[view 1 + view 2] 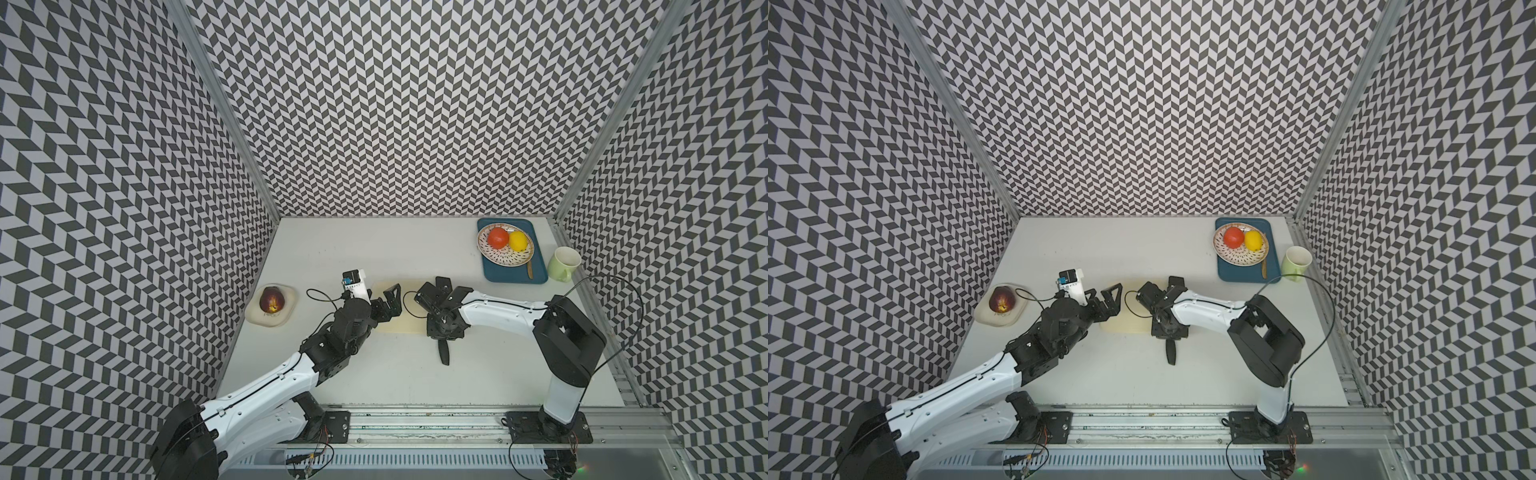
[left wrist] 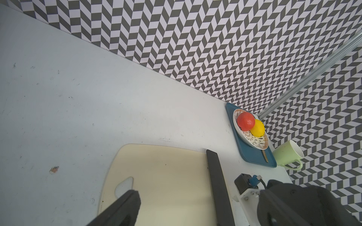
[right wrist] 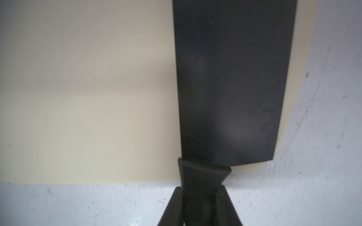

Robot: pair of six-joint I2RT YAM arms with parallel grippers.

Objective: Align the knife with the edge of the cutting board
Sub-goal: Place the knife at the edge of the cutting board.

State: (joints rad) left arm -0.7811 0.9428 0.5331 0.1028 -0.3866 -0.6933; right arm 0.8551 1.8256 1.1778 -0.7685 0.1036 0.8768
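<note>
The cream cutting board (image 1: pixel 405 320) (image 1: pixel 1125 324) lies mid-table between my two arms. The black knife (image 3: pixel 231 78) rests with its broad blade on the board, close along one board edge. A thin sliver of board shows beyond the blade. Its handle (image 1: pixel 444 353) (image 1: pixel 1170 353) sticks out past the board's near edge. My right gripper (image 3: pixel 201 190) (image 1: pixel 442 332) is shut on the handle just behind the blade. My left gripper (image 1: pixel 390 299) (image 1: pixel 1111 297) hangs open over the board's other end, near the hole (image 2: pixel 125 185), holding nothing. The blade (image 2: pixel 215 185) shows as a dark strip in the left wrist view.
A dark blue tray (image 1: pixel 536 272) at the back right carries a patterned plate (image 1: pixel 492 255) with a tomato (image 1: pixel 498 237) and a lemon (image 1: pixel 517 241). A thin brown utensil (image 1: pixel 530 270) also lies on the tray. A green mug (image 1: pixel 563 264) stands beside the tray. A red fruit (image 1: pixel 272 300) sits on a pale dish (image 1: pixel 286 316) at the left.
</note>
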